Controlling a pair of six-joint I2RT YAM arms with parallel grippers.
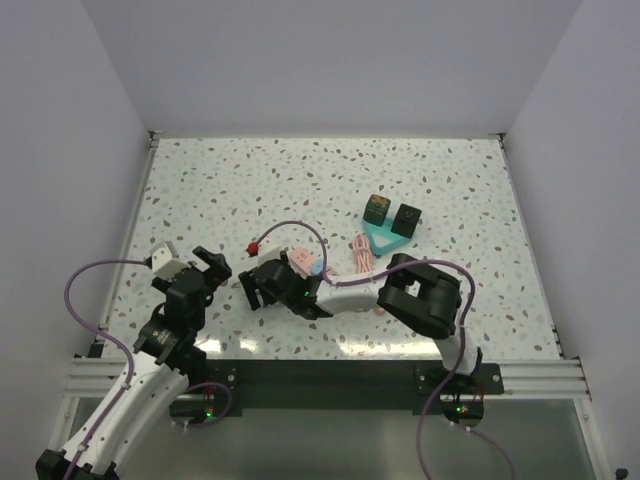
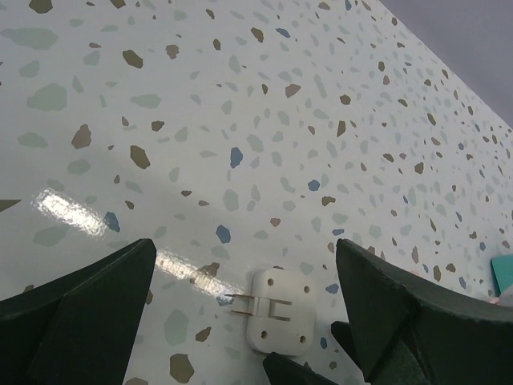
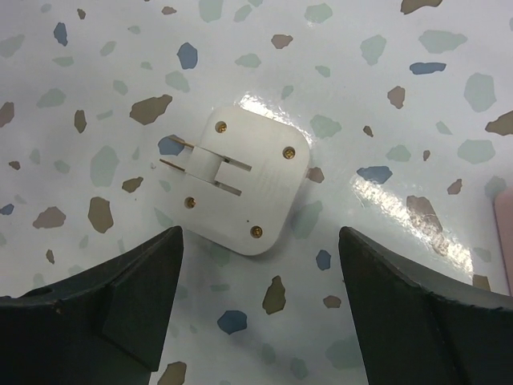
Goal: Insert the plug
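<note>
Near the front edge, left of centre, the top view shows the right gripper (image 1: 262, 285) low over the worktop (image 1: 300, 180), with the pink power strip (image 1: 303, 262) just beside it. Left wrist view: left gripper (image 2: 244, 269) apart, empty; the plug (image 2: 279, 311) lies ahead. Right wrist view: gripper apart, straddling the plug, prongs leftward. Step: grasping. Next: close squarely, then turn the prongs toward the pink power strip; a purple cable (image 1: 296, 226) loops nearby.
</note>
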